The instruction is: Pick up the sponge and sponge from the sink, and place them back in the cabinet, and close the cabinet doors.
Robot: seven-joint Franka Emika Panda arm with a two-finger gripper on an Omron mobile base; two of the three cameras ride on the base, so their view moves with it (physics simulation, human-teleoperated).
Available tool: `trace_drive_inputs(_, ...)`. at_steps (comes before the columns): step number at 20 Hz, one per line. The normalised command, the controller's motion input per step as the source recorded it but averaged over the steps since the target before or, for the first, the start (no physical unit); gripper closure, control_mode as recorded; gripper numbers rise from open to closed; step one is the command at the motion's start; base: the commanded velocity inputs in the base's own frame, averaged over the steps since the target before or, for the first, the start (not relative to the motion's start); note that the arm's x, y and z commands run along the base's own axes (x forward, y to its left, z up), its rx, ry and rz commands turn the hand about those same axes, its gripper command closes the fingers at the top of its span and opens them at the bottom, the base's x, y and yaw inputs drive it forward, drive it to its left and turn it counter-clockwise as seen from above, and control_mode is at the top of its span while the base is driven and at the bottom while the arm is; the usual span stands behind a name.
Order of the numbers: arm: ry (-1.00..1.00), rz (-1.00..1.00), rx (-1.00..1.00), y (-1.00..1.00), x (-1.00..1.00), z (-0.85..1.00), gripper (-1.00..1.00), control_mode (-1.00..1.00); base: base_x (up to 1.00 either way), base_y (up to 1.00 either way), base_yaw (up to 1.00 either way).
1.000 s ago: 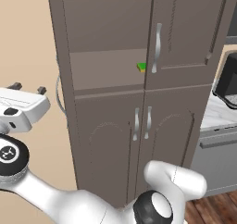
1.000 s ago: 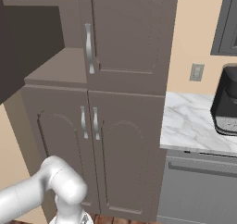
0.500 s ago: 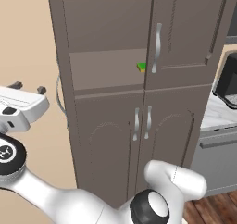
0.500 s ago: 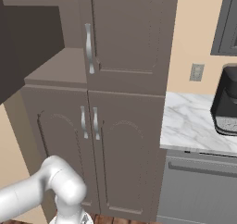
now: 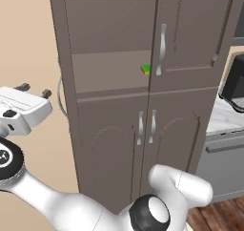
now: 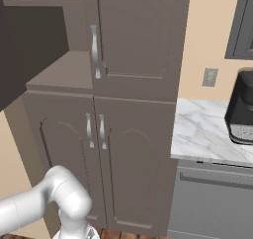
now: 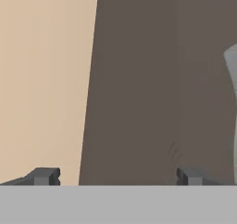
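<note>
Grey-brown wood takes up most of each frame: the tall dark cabinet (image 5: 114, 144) stands centre frame in the left base view, its upper left compartment open to show an inner shelf (image 5: 109, 72). A small flat sponge with a bright green top over a yellow layer (image 5: 145, 68) lies on that shelf at its right end, just beside the edge of the closed plain-panelled upper right door (image 5: 190, 32) with its silver vertical bar handle (image 5: 162, 48). Below, the two arched-panel lower doors (image 6: 99, 169) are closed. At the left edge of the left base view, mid-height, the white two-finger gripper (image 5: 33, 90) hovers with its dark tips spread apart and nothing between them. In the hand view the gripper faces a dark wooden panel (image 7: 152, 89) beside a beige wall (image 7: 44, 79). A white marble surface (image 6: 207, 132) carries a black appliance (image 6: 241, 107) at the right of the right base view.
</note>
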Motion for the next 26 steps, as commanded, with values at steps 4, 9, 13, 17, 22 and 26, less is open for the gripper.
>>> trace_drive_inputs(4, 0.00, -0.09, 0.00, -0.16, 0.00, 0.00, -1.00, -1.00, 0.00, 0.00, 0.00)
trace_drive_inputs(9, 0.00, -0.07, 0.00, -0.19, 0.00, 0.00, -1.00, -1.00, 0.00, 0.00, 0.00)
trace_drive_inputs(13, 0.00, -0.04, 0.00, -0.26, 0.00, 0.00, -1.00, -1.00, 0.00, 0.00, 0.00)
trace_drive_inputs(17, 0.00, -0.01, 0.00, -0.36, 0.00, 0.00, -1.00, -1.00, 0.00, 0.00, 0.00)
trace_drive_inputs(22, 0.00, 0.00, 0.00, -0.42, 0.00, 0.00, -1.00, -1.00, 0.00, 0.00, 0.00)
trace_drive_inputs(26, 0.00, 0.00, 0.00, -0.49, 0.00, 0.00, -1.00, -1.00, 0.00, 0.00, 0.00)
